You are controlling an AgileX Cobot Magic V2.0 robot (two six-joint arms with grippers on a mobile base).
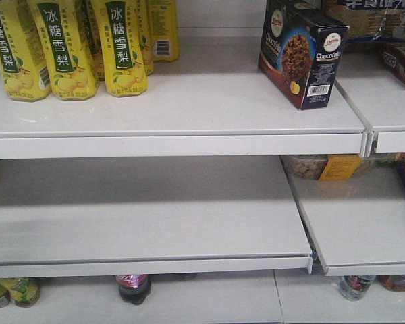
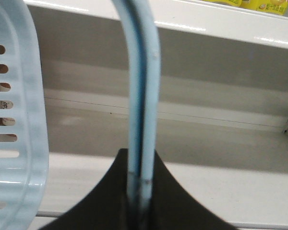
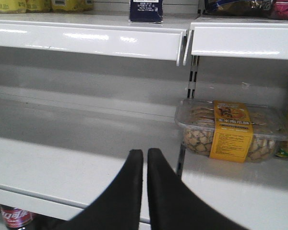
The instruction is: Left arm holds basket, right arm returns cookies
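The cardboard cookie box (image 1: 302,59), dark and rectangular, stands on the top white metal shelf (image 1: 189,111) in the upper right of the front view, well apart from the glossy yellow drink cartons (image 1: 67,47) at upper left. The left gripper (image 2: 141,191), black and tapered, pinches the flat, smooth blue handles (image 2: 143,96) of the slotted plastic basket (image 2: 19,120). The right gripper (image 3: 145,158) has its tapered black fingers pressed together on nothing, low in its view, near a clear cracker pack (image 3: 230,129).

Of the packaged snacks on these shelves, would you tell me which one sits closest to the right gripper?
The clear pack of pale crackers with the yellow label, on the shelf level just beyond the right gripper. The cookies stand one shelf higher and farther off.
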